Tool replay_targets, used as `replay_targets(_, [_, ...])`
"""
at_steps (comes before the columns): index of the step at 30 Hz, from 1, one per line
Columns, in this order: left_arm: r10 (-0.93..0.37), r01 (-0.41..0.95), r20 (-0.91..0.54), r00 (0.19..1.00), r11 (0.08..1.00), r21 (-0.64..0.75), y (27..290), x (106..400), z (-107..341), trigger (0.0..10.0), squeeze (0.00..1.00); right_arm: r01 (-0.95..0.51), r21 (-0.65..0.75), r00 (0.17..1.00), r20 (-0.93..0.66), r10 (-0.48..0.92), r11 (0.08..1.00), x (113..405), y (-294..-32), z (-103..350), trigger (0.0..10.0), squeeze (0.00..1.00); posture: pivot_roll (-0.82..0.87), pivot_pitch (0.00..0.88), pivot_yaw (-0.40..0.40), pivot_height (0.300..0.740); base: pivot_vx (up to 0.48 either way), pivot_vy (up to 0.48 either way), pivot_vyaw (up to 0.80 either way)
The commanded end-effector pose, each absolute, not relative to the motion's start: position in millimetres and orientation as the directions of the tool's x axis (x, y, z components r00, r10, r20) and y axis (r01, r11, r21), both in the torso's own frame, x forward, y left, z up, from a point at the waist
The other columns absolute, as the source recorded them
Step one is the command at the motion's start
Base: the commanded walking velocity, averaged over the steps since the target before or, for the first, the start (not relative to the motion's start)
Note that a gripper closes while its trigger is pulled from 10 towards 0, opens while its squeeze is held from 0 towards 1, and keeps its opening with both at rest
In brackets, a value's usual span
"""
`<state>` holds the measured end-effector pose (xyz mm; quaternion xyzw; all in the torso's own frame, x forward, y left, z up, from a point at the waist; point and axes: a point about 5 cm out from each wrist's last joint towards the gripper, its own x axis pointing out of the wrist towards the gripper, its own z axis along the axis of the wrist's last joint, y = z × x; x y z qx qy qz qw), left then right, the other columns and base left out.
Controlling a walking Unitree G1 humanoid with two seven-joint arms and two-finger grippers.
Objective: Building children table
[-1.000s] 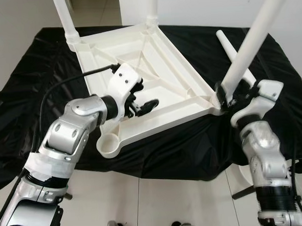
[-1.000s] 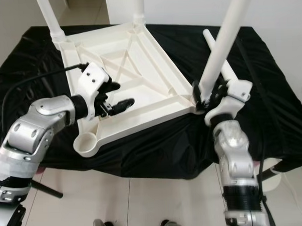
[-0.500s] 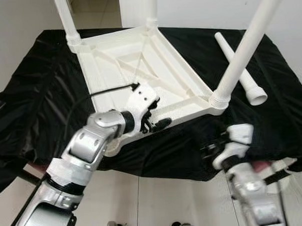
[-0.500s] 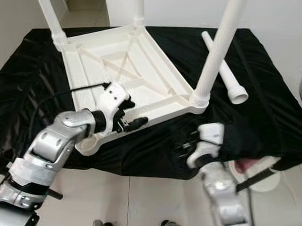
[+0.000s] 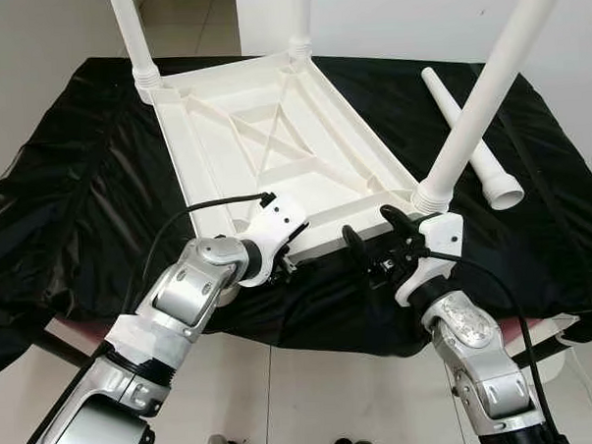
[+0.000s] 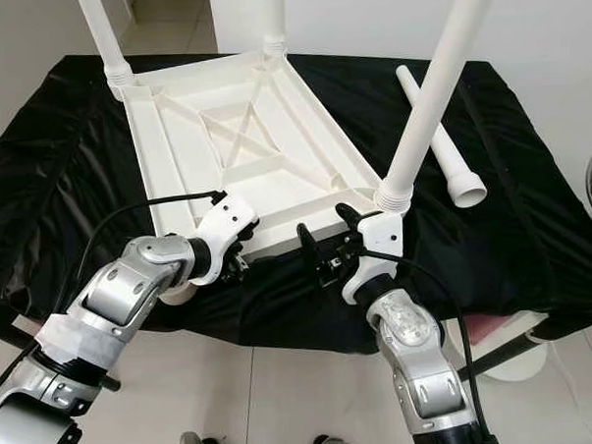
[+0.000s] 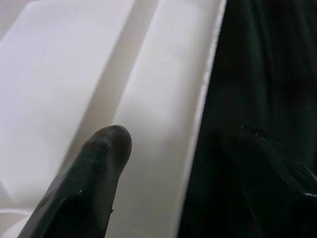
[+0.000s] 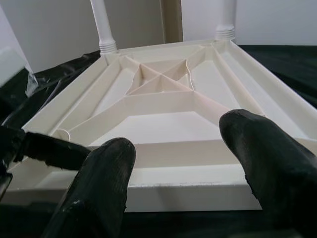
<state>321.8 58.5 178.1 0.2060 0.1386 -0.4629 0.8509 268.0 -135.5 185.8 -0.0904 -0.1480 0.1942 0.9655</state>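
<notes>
We are looking down at the white plastic children's table top (image 5: 273,144), lying upside down on the worktop draped in black cloth (image 5: 69,193), with three white tubular legs already standing in its corner sockets and one loose white tapered leg (image 5: 474,145) lying on the cloth on our right side, its long axis running away from us and its flared end nearest us. The near-left corner socket seems to be the one left without a leg, though our left arm is covering it. Our right claw (image 5: 373,240) is hovering just in front of the near edge of the table top with its fingers spread and nothing between them; the loose leg is lying beyond and to the right of it, so the right arm is clearly the nearer one for fetching it. Our left claw (image 5: 284,263) is sitting at the near edge, one finger over the white rim and the other over the cloth, straddling the edge; whether it is pinching we cannot tell. Against a second ago, our right claw has let go of the near-right leg, and our left has slid off the inner ribs to the rim.
</notes>
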Motion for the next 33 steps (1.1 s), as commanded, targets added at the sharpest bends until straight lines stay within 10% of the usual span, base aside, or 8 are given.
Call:
replay_targets(1, [-0.688,0.807,-0.424,0.589,0.525,0.27,57,323,178,10.0,0.0,-0.333,-0.226,0.885,0.261,0.387,0.915,267,-139,190,10.0,0.0,-0.04,0.139,0.009,0.74,0.0,0.0,0.0])
replay_targets(3, [-0.689,0.809,-0.425,0.587,0.523,0.269,57,323,178,8.6,0.0,-0.329,-0.227,0.885,0.266,0.383,0.917,268,-140,192,10.0,0.0,-0.04,0.139,0.009,0.74,0.0,0.0,0.0])
replay_targets(4, [-0.692,0.815,-0.431,0.579,0.513,0.271,56,323,177,1.9,0.0,-0.325,-0.228,0.884,0.271,0.38,0.918,268,-141,195,10.0,0.0,-0.05,0.141,0.012,0.74,0.0,0.0,0.0])
replay_targets(6, [-0.698,0.825,-0.442,0.564,0.492,0.277,56,321,176,0.0,0.0,-0.317,-0.231,0.884,0.279,0.375,0.92,270,-143,198,10.0,0.0,-0.05,0.143,0.015,0.74,0.0,0.0,0.0])
replay_targets(19, [-0.706,0.871,-0.511,0.491,0.384,0.306,60,318,175,0.0,0.0,-0.296,-0.273,0.87,0.318,0.377,0.915,283,-151,219,10.0,0.0,-0.03,0.147,0.022,0.74,0.0,0.0,0.0])
replay_targets(20, [-0.725,0.873,-0.487,0.487,0.393,0.289,58,323,187,10.0,0.0,-0.301,-0.281,0.863,0.327,0.386,0.911,285,-151,226,10.0,0.0,-0.03,0.147,0.02,0.74,0.0,0.0,0.0])
replay_targets(33, [-0.774,0.891,-0.449,0.446,0.337,0.305,74,335,228,10.0,0.0,-0.3,-0.286,0.86,0.331,0.388,0.91,287,-152,230,10.0,0.0,-0.03,0.148,0.023,0.74,0.0,0.0,0.0])
